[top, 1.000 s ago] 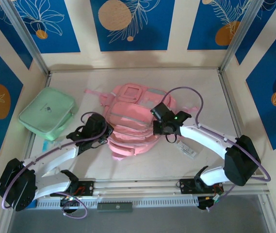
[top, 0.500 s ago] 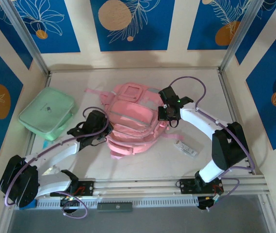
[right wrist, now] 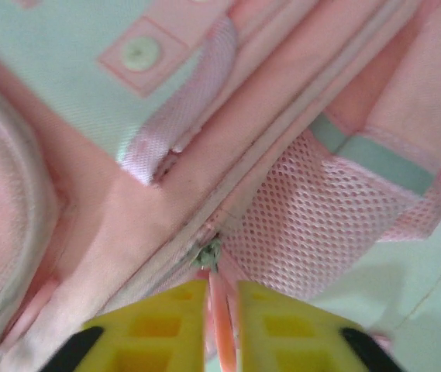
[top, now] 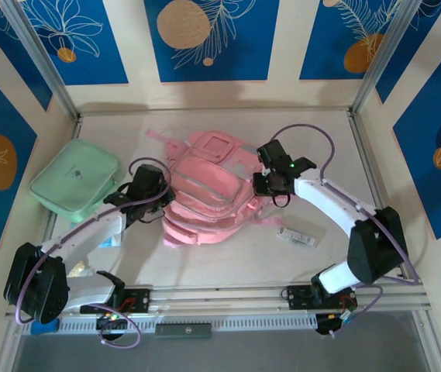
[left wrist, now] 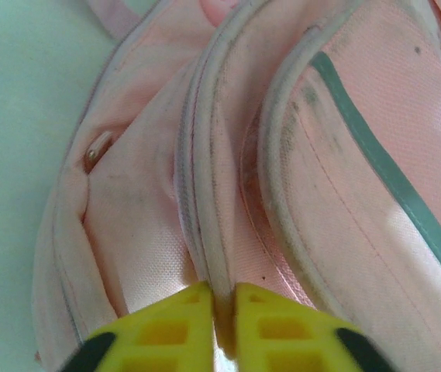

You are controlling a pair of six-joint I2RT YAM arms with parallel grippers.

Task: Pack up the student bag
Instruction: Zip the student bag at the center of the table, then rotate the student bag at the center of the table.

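Comparing the top view with a second ago, the student bag (top: 204, 198) has slid and turned slightly toward the mint-green case (top: 77, 180) on its left. The left claw (top: 160, 203) has moved up to the bag's left edge. The right claw (top: 265, 184) has moved only slightly up at the bag's right side. My reading is that both arms have taken hold to work a zip open. Packing proper has not begun, since the case lies outside the bag on the table (top: 321, 147), and a small flat packet (top: 296, 237) sits to the bag's lower right. The left arm lies low, its forearm slanting up to the bag. The right arm's elbow juts out well to the bag's right, with the forearm reaching back toward it.

On the left wrist view, the left claw (left wrist: 222, 298) is pinched on a raised piped seam of the bag (left wrist: 321, 155), with only that ridge between its yellow fingers.

On the right wrist view, the right claw (right wrist: 222, 291) grips the zip pull tab (right wrist: 218, 318), a pink strip running from the metal slider beside the bag's mesh side pocket (right wrist: 298, 225).
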